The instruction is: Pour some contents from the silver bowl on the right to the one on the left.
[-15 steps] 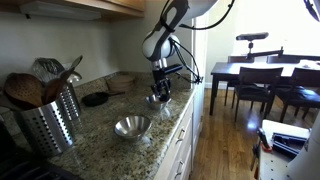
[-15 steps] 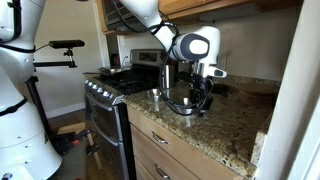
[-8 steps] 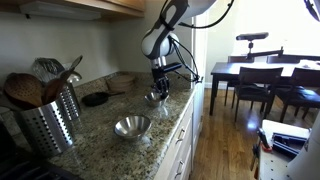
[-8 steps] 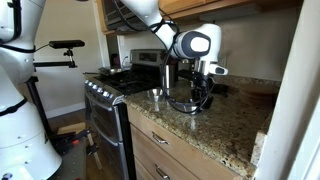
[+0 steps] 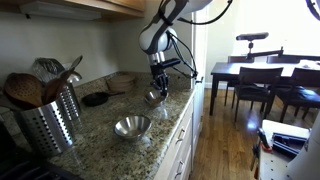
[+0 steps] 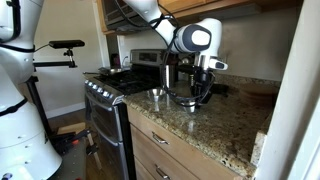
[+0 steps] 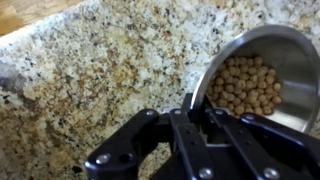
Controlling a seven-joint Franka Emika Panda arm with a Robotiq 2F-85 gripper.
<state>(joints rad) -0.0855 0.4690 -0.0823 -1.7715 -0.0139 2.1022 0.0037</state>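
A silver bowl (image 7: pixel 250 75) holding small brown pellets fills the right of the wrist view. My gripper (image 7: pixel 188 108) is shut on its near rim, and the thin metal edge stands pinched between the black fingers. In both exterior views the gripper (image 5: pixel 157 90) (image 6: pixel 203 90) hangs over the granite counter with that bowl (image 5: pixel 154 97) (image 6: pixel 185 100) at its tips. The other silver bowl (image 5: pixel 132 126) (image 6: pixel 155 94) sits apart on the counter. It looks empty.
A perforated metal utensil holder (image 5: pixel 50 120) with wooden spoons stands near the camera. A black pan (image 5: pixel 96 98) lies by the wall. A stove (image 6: pixel 110 85) and a metal pot (image 6: pixel 168 72) are beyond the bowls. The counter's front edge (image 5: pixel 180 125) drops to drawers.
The jaws have closed onto the rim of the pellet bowl. The gripper and the bowl have risen slightly off the counter.
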